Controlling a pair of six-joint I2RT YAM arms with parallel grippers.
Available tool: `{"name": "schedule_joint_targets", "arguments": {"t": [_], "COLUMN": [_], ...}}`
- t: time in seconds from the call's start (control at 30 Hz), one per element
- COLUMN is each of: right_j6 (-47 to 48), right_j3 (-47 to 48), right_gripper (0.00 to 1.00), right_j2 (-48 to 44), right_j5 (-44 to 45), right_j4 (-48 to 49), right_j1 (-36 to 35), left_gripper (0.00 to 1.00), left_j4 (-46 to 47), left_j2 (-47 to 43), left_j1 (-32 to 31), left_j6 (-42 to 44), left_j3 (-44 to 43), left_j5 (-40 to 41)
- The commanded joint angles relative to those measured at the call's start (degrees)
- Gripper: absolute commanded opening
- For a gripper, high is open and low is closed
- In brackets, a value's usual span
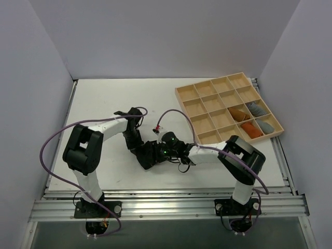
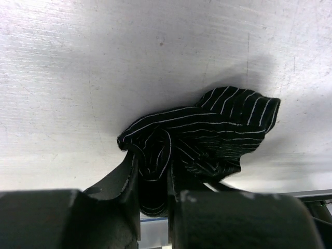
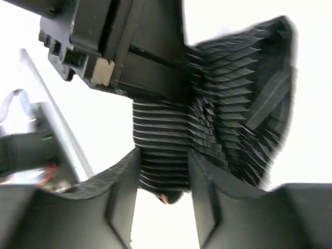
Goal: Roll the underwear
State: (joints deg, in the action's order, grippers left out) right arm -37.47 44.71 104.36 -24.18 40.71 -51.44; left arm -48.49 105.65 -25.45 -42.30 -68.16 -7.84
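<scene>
The underwear point(image 1: 149, 158) is a black garment with thin pale stripes, bunched up just above the table near its middle front. Both grippers meet at it. My left gripper point(image 1: 143, 154) comes from the left and is shut on a fold of it; in the left wrist view the fabric point(image 2: 218, 129) fills the gap of that gripper point(image 2: 153, 168) and hangs out to the right. My right gripper point(image 1: 165, 152) comes from the right and is opening at another part; in the right wrist view the striped cloth point(image 3: 161, 140) sits between the jaws of that gripper point(image 3: 163, 166).
A wooden tray point(image 1: 193, 94) with several compartments stands at the back right. It holds orange rolls point(image 1: 251, 130) and grey rolls point(image 1: 255, 108) in its right-hand cells. White walls close in the table. A metal rail point(image 1: 166, 205) runs along the near edge.
</scene>
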Motion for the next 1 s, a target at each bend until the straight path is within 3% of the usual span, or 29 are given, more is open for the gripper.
{"name": "schedule_joint_targets", "arguments": {"t": [0.0, 0.2, 0.4, 0.77, 0.87, 0.9, 0.97], "right_j6": [8.0, 15.4, 19.1, 24.9, 23.6, 22.0, 20.1], "right_j3": [3.0, 11.9, 16.5, 22.5, 21.0, 20.0, 16.0], "right_gripper": [0.41, 0.51, 0.57, 0.55, 0.31, 0.15, 0.06], "right_j2": [-6.2, -7.3, -3.6, 6.3, 5.8, 5.3, 3.4], "right_j5": [16.5, 30.0, 34.0, 46.0, 46.6, 44.8, 39.8], "right_j4": [-23.5, -32.6, -34.8, -38.9, -38.2, -37.5, -34.2], "right_j1": [-3.1, -11.2, -16.6, -21.0, -20.8, -20.3, -18.6], "left_gripper": [0.02, 0.02, 0.02, 0.02, 0.02, 0.02, 0.08], "left_j4": [-5.2, -7.2, -9.4, -11.9, -11.8, -11.8, -12.1], "left_j2": [2.8, 4.7, 6.6, 7.6, 7.3, 7.1, 6.0], "left_j1": [0.0, -0.6, -1.4, -2.5, -2.8, -2.8, -2.4], "left_j6": [2.2, 1.3, 0.9, 0.3, 0.2, 0.3, 0.3], "left_j3": [-0.6, -2.7, -4.8, -6.5, -6.5, -6.5, -7.1], "left_j5": [2.6, 0.8, 0.5, 1.1, 0.4, 0.1, -0.3]}}
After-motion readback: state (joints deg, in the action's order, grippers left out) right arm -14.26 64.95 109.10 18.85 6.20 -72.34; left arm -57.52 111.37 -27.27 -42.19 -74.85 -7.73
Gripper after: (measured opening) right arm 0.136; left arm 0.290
